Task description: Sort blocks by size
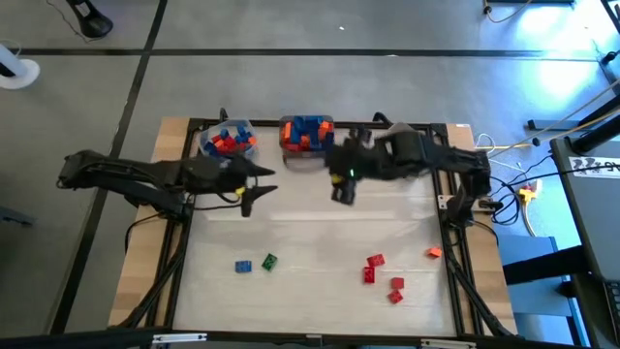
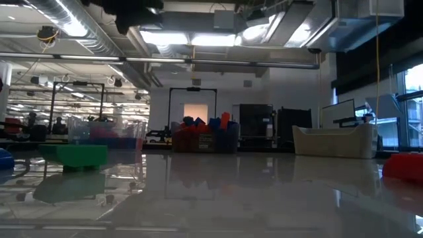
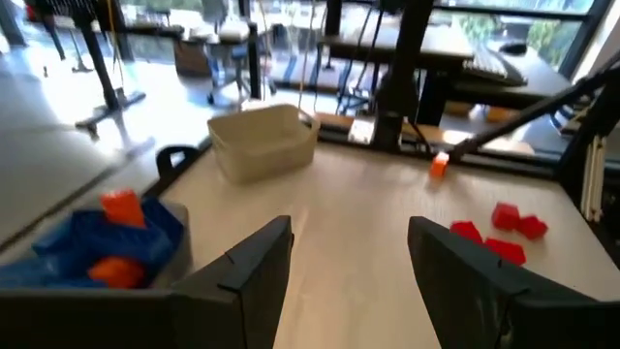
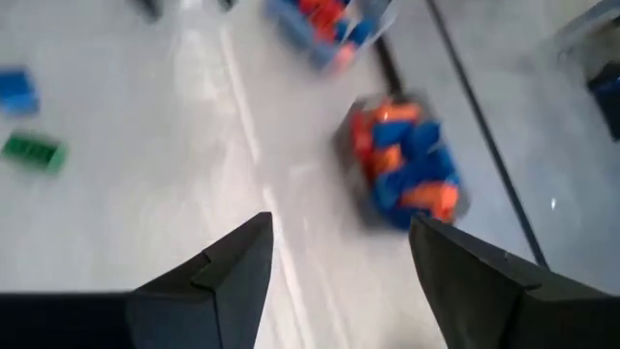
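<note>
Loose blocks lie flat on the near half of the table: a blue one [image 1: 242, 266], a green one [image 1: 269, 261], several red ones [image 1: 375, 261] and an orange one [image 1: 434, 252]. More blue and orange blocks fill two bins at the far edge, a left bin [image 1: 228, 139] and a right bin [image 1: 307, 134]. My left gripper [image 1: 254, 189] hangs open above the table's left middle, nothing between its fingers [image 3: 349, 233]. My right gripper [image 1: 341, 192] hovers open, high over the table's middle just near of the right bin, and is also empty [image 4: 339, 228].
A pale beige bin [image 3: 263, 141] stands at the table's far right corner. A dark frame [image 1: 184, 208] runs around the tabletop. The stretch between the two grippers and the loose blocks is bare. In the low view the green block [image 2: 74, 155] stands close at the left.
</note>
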You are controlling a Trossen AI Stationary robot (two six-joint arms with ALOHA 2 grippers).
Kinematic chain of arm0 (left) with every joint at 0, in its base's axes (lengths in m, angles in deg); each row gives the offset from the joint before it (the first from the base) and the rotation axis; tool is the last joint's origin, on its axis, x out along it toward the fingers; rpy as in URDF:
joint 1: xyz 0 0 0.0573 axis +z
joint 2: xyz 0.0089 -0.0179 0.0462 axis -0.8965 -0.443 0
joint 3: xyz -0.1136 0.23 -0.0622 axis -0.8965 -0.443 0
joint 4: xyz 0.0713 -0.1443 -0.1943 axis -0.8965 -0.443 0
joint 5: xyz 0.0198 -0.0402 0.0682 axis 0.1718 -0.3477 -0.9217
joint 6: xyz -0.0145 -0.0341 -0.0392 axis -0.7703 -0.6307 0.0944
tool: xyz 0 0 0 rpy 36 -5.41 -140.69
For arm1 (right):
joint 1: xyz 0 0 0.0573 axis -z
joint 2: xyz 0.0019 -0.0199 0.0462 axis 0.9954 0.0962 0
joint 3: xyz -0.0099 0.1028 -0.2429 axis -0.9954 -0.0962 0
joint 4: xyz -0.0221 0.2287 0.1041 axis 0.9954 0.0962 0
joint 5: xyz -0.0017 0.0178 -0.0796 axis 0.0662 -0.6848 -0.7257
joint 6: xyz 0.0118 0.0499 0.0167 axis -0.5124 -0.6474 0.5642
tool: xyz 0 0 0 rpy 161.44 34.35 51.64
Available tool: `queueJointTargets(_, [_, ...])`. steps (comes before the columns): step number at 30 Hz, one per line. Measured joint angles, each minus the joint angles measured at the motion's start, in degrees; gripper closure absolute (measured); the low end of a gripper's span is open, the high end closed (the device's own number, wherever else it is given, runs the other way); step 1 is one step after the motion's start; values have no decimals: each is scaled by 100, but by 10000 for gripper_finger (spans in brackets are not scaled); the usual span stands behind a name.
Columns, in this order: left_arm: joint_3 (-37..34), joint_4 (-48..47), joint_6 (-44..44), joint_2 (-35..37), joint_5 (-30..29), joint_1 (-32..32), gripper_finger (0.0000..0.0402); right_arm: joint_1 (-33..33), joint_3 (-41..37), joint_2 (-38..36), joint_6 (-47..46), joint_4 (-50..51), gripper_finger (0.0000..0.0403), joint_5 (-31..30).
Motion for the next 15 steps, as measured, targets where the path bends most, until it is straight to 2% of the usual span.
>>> queueJointTargets(5, [-9,49,-231,-623,-2,-108,205,-732,-54,4,-813,1050,163,-51])
queueJointTargets(11, [-10,691,-315,-1584,-2,-336,205,-1586,-704,-98,-1664,1087,163,-39])
queueJointTargets(15, [-10,1085,-245,-2074,1,-422,205,-2025,-1442,-323,-2340,1100,163,-37])
